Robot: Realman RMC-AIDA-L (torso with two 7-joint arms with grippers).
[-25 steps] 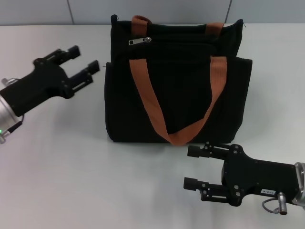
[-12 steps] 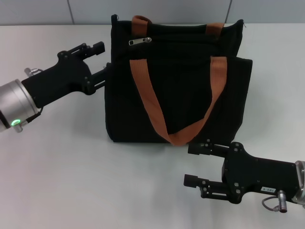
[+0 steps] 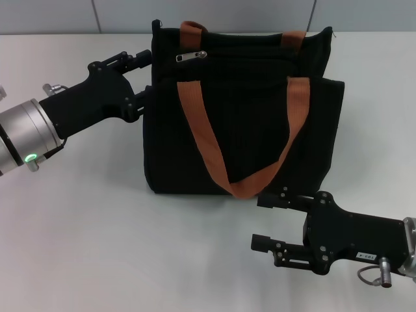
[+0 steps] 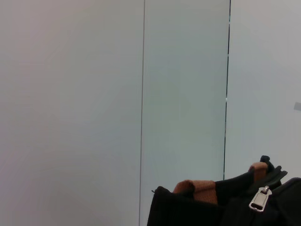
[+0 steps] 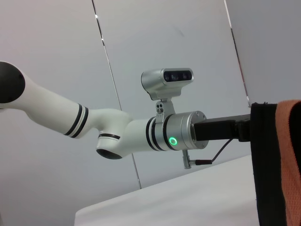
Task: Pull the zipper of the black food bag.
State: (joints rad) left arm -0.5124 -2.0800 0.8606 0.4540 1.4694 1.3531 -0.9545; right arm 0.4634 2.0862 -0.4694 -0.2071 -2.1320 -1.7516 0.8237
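Closer now, left hand (image 3: 140,78), wide, meets one black food bag (image 3: 247,130); right hand (image 3: 270,221) wide

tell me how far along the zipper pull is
Nothing is pulled yet: the zipper sits untouched at the left end of its track on the black food bag. In hand: the left tool is open at the bag's upper left edge, short of the tab. The right tool waits open below the bag. Gripping and pulling remain.
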